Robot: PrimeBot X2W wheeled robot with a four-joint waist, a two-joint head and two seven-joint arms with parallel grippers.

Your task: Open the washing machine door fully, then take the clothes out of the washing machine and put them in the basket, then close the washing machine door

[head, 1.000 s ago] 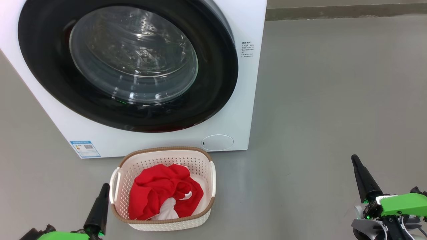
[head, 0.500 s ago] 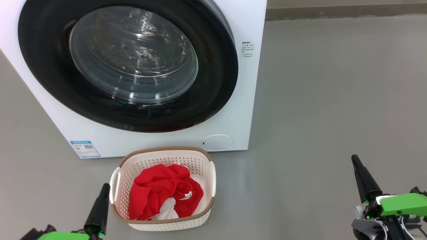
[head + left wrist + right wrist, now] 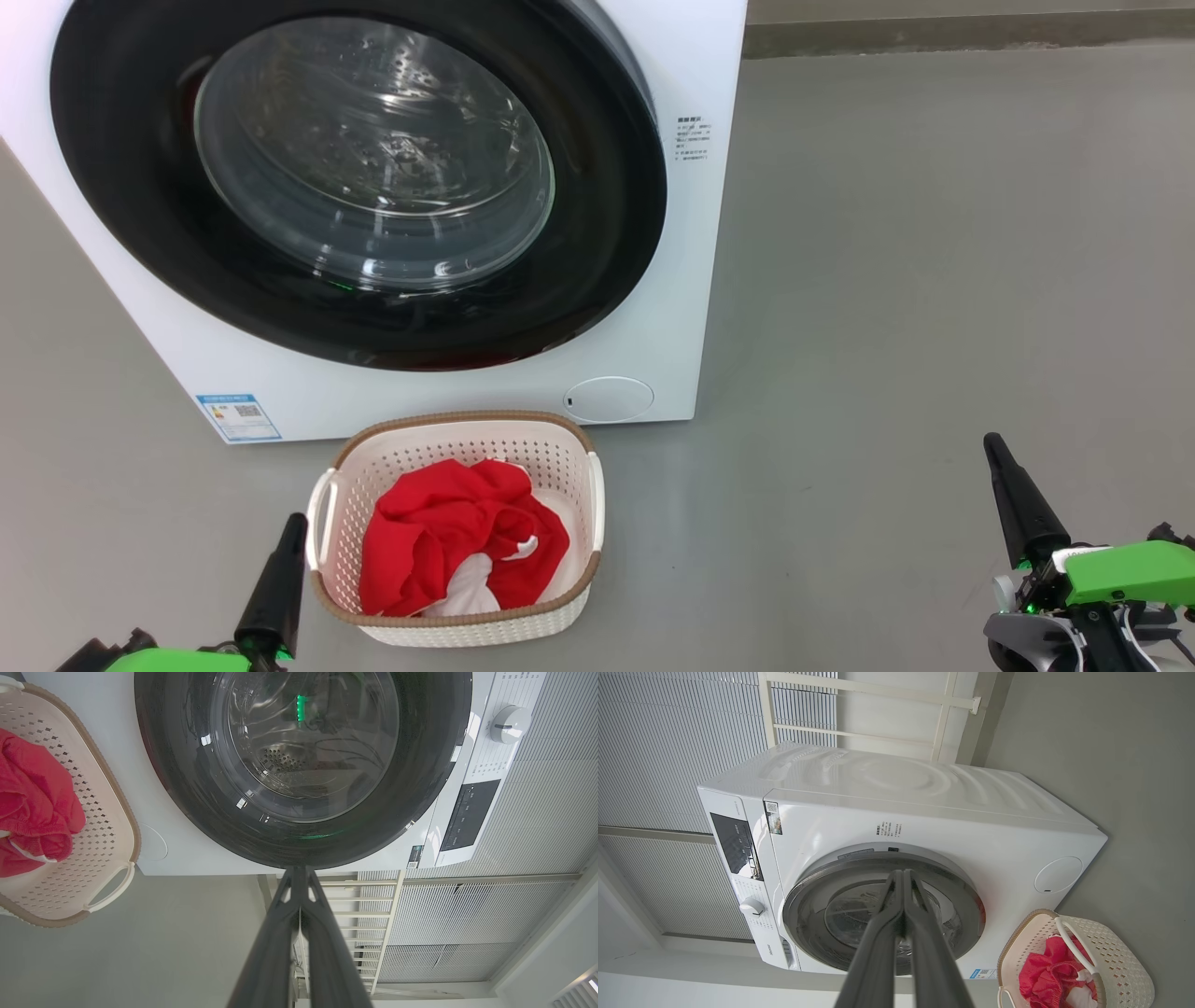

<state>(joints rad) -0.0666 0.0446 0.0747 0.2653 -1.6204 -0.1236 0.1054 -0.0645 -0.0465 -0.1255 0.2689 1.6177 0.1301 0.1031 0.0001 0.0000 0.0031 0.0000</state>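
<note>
The white washing machine (image 3: 691, 280) stands at the upper left of the head view, and its washing machine door (image 3: 597, 271), black-rimmed with a glass bowl, lies closed against the front. Just below it on the floor sits the basket (image 3: 467, 425), holding the red and white clothes (image 3: 448, 546). My left gripper (image 3: 297, 523) is shut and empty, just left of the basket. Far to the right, my right gripper (image 3: 992, 444) is shut and empty over bare floor. The left wrist view shows the door (image 3: 420, 788) and the basket (image 3: 133, 835). In the right wrist view are the washing machine (image 3: 924, 812), the door (image 3: 803, 924) and the basket (image 3: 1120, 961).
Grey floor (image 3: 934, 280) stretches to the right of the machine. A wall base (image 3: 971, 33) runs along the far edge. A small round flap (image 3: 610, 399) and a blue label (image 3: 238, 417) sit low on the machine front. Behind the machine hang ribbed blinds (image 3: 668, 742).
</note>
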